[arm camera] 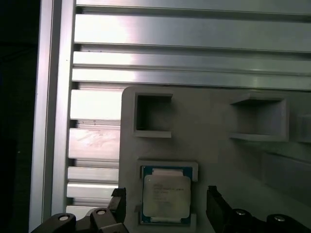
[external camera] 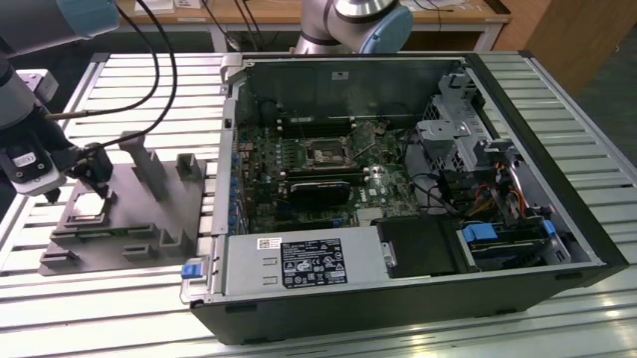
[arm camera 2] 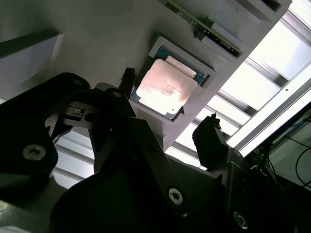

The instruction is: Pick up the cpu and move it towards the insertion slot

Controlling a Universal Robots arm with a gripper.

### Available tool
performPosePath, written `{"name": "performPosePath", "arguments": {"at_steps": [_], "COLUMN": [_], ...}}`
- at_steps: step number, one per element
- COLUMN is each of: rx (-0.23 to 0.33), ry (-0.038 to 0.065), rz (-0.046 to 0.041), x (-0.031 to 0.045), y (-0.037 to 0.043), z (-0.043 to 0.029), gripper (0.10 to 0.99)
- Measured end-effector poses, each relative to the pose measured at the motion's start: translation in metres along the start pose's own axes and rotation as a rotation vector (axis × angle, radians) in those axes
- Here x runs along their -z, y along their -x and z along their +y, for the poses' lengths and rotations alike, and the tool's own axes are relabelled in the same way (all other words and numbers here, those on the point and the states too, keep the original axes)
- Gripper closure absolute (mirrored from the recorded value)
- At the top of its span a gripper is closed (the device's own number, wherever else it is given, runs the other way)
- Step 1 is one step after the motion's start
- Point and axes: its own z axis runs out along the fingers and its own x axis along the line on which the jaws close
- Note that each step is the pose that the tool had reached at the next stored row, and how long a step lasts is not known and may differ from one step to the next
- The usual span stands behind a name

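Slatted aluminium tabletop (external camera: pixel 100 321) is carrying a grey fixture (external camera: pixel 130 224), and just beside that fixture, toward the exterior view's right, an open computer case (external camera: pixel 348 317) is lying on its side. The cpu (arm camera: pixel 166 200) is sitting flat in a shallow square pocket of the fixture with its silvery top facing up. The insertion slot (external camera: pixel 326 155) is lying well apart from the fixture, on the green board inside the case.

The gripper (arm camera: pixel 165 194) is hovering over the fixture's pocket. Its fingers (arm camera: pixel 119 201) are spread wide, one standing off each side of the chip, and in both wrist views they are touching nothing and carrying nothing.

The step in hand looks to be the grasp. Doing it well is likely calling for these things:
- keeping the chip centred between the two fingers, so both meet it together;
- coming down square to the fixture, since a tilt could be pressing one corner against the pocket wall;
- closing on opposite edges of the blue-green rim, not on the pocket's raised lip;
- gripping lightly, as the chip is thin and probably easy to pinch askew.
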Motion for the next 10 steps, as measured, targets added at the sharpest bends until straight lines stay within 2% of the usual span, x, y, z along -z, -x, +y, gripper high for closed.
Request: {"name": "performPosePath", "arguments": {"at_steps": [10], "rx": [0.000], "ry": [0.000], "rz": [0.0000], "x": [-0.0059], "y": [0.0000], "z": [-0.0008], "gripper": [0.325]}}
